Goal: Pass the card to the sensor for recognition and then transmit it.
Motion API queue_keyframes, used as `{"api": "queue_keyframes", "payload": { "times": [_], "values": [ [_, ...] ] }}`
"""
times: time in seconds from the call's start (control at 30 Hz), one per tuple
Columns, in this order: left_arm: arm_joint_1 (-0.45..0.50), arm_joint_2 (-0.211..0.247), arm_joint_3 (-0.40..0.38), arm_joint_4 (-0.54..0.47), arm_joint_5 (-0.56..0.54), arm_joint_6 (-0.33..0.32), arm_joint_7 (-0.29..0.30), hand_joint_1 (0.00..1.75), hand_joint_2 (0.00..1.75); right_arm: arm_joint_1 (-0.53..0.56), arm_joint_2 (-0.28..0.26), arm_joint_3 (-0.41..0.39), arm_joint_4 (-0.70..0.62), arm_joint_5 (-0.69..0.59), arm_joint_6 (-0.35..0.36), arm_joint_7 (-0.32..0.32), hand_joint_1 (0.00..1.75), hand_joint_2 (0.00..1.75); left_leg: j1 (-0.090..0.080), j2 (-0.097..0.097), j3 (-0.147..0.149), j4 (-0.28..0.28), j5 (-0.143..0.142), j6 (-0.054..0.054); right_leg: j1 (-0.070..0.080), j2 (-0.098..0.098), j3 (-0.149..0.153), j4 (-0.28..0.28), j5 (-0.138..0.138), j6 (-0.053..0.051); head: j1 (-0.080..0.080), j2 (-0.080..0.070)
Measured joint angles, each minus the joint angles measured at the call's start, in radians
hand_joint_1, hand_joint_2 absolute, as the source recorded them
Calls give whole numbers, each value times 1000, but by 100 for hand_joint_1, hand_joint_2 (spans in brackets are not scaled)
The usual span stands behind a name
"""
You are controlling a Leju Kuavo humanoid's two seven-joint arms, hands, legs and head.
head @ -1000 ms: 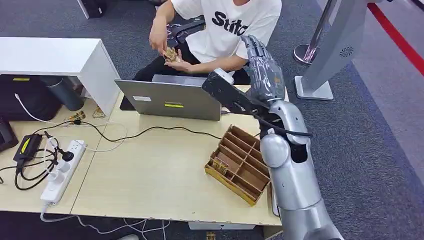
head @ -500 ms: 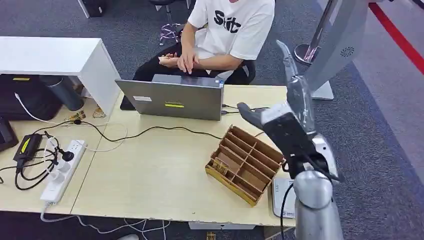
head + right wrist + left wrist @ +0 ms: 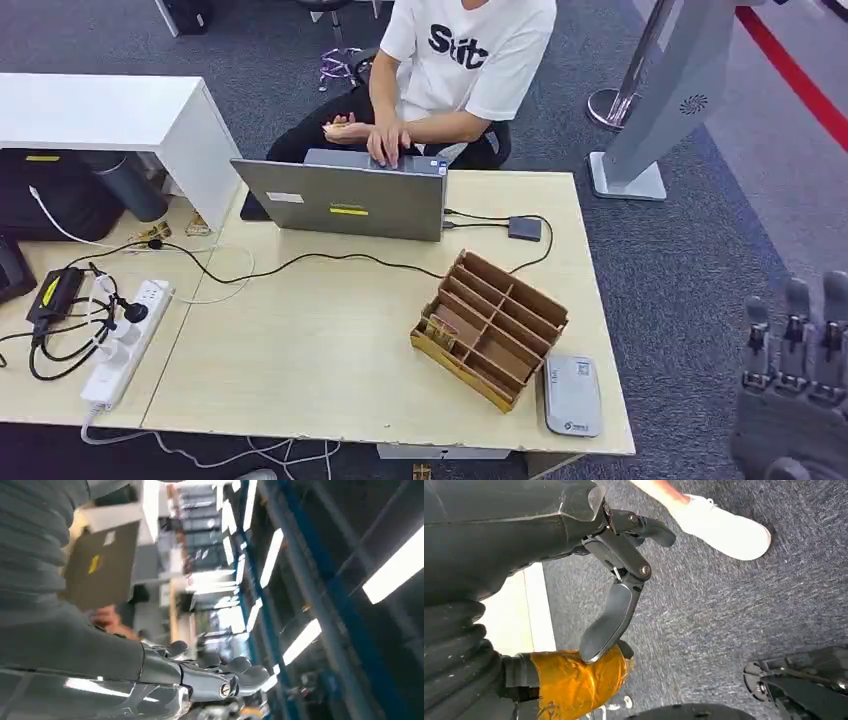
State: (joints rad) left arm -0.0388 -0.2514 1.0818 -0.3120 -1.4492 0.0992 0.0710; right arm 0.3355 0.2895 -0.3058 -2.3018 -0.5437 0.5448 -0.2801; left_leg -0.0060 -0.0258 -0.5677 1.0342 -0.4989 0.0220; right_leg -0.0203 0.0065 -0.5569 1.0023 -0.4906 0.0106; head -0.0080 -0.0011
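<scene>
My right hand (image 3: 792, 400) is off the table's front right corner, fingers upright and spread, holding nothing. In the right wrist view the right hand (image 3: 210, 676) is stretched out empty towards the ceiling lights. The grey sensor pad (image 3: 572, 394) lies flat at the table's front right, beside a wooden divided box (image 3: 492, 325) with small tan cards (image 3: 438, 331) in a front compartment. A person (image 3: 455, 60) seated behind the laptop (image 3: 340, 200) holds a small tan card (image 3: 340, 127) in one hand. My left hand (image 3: 616, 605) hangs over the carpet, holding nothing.
A cable runs from the laptop to a small dark adapter (image 3: 524, 228). A power strip (image 3: 125, 340) with tangled cords lies at the left. A white cabinet (image 3: 110, 115) stands at the back left and a grey stand (image 3: 650, 110) at the back right. A person's white shoe (image 3: 724, 527) is on the carpet.
My right arm has come back from above the laptop and box, down to the front right off the table, uncovering the sensor pad. The person has lowered one hand to the laptop.
</scene>
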Motion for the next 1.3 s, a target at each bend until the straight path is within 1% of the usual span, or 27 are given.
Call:
{"api": "queue_keyframes", "payload": {
  "times": [0.13, 0.33, 0.47, 0.53, 0.63, 0.77, 0.9, 1.03, 1.1, 1.2, 1.23, 1.3],
  "values": [
    [-1, -5, 23, -7, -8, 0, -2, 0, 175, 14, 25, -40, 0, 32, -26, 24, 0, 175, 0, 1, 1, 0, 0, 0, 0, 0, 0, 0, 0, 0, 0, 0],
    [-2, -6, 46, -8, -17, -2, -9, 0, 175, 14, 41, -67, 16, 57, -99, 54, 0, 175, 0, 1, 1, 0, 1, -1, 0, 0, 1, 0, 0, 0, 0, 0],
    [-3, -5, 55, -8, -24, -4, -14, 0, 175, 5, 44, -100, 56, -15, -110, 92, 0, 175, 0, 1, 1, 0, 1, -1, 0, 0, 1, 0, 0, 0, 0, 0],
    [-3, -5, 56, -8, -32, -6, -20, 0, 175, -7, 45, -113, 84, -106, -121, 132, 0, 175, 0, 1, 1, 0, 1, -1, 0, 0, 1, 0, 0, 0, 0, 0],
    [-4, -4, 64, -8, -47, -11, -29, 0, 175, -37, 47, -158, 162, -253, -105, 180, 0, 175, 0, 1, 1, 0, 1, -1, 0, 0, 1, 0, 0, 0, 0, 0],
    [-3, -3, 71, -8, -68, -15, -34, 0, 175, -62, 49, -223, 253, -369, -86, 216, 0, 175, 0, 0, 1, 0, 1, -1, 0, 0, 1, 0, 0, 0, 0, 0],
    [-5, -3, 78, -8, -77, -16, -39, 0, 175, -93, 50, -301, 360, -400, -62, 233, 0, 175, 0, 0, 1, 0, 1, -1, 0, 0, 1, 0, 0, 0, 0, 0],
    [-5, -2, 82, -8, -77, -16, -39, 0, 175, -101, 50, -325, 394, -404, -58, 237, 0, 175, 0, 1, 1, 0, 1, -1, 0, 1, 1, 0, 0, 0, 0, 0],
    [-5, -2, 85, -8, -79, -16, -40, 0, 175, -103, 51, -330, 406, -427, -74, 242, 0, 175, 0, 1, 1, 0, 1, -1, 0, 1, 1, 0, 0, 0, 0, 0],
    [-5, -2, 87, -8, -92, -18, -42, 0, 175, -115, 51, -360, 463, -494, -92, 279, 0, 175, 0, 1, 2, 0, 1, -1, 0, 1, 1, 0, 0, 0, 0, 0],
    [-5, -2, 87, -8, -96, -19, -43, 0, 175, -123, 51, -373, 486, -494, -89, 290, 0, 175, 0, 1, 2, 0, 1, -1, 0, 1, 1, 0, 0, 0, 0, 0],
    [-5, -1, 88, -8, -106, -23, -46, 0, 175, -138, 51, -434, 578, -468, -72, 324, 0, 175, 0, 1, 2, 0, 1, -1, 0, 1, 1, 0, 0, 0, 0, 0]
  ]
}}
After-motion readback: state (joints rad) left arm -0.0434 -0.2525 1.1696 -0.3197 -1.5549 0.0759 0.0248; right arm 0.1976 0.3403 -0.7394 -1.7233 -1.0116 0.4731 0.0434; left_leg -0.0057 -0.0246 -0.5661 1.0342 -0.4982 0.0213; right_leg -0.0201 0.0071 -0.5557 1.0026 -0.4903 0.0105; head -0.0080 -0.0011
